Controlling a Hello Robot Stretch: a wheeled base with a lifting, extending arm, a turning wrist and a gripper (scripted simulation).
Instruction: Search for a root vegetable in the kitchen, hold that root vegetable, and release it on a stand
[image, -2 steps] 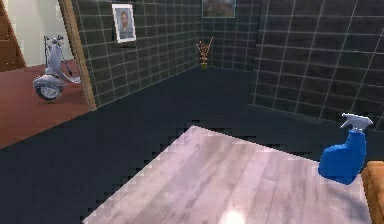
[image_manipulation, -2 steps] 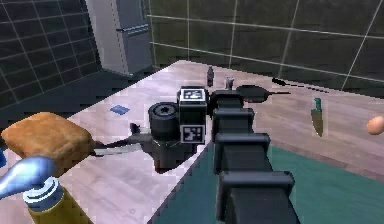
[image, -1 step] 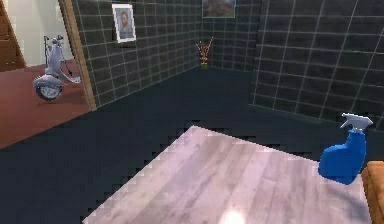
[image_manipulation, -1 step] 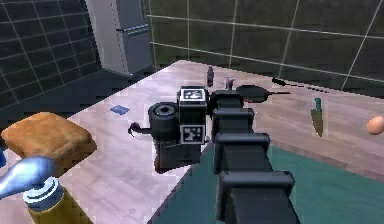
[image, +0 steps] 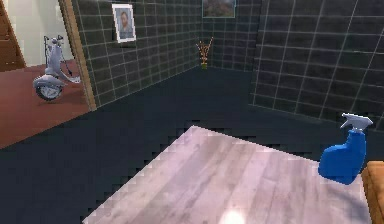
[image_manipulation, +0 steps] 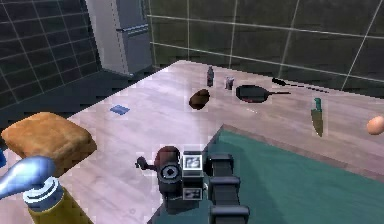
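Arm side view: a brown potato-like lump (image_manipulation: 199, 98) lay on the counter (image_manipulation: 150, 115). The gripper (image_manipulation: 143, 161) held nothing, so grasping it and placing it on a stand were not yet done.

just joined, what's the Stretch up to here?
The Stretch stands at a kitchen counter with its arm out over the top. The tool sits near the counter's near edge; whether it holds anything can't be told. A brown potato-like lump lies farther out on the counter, just left of a black pan and apart from the tool.
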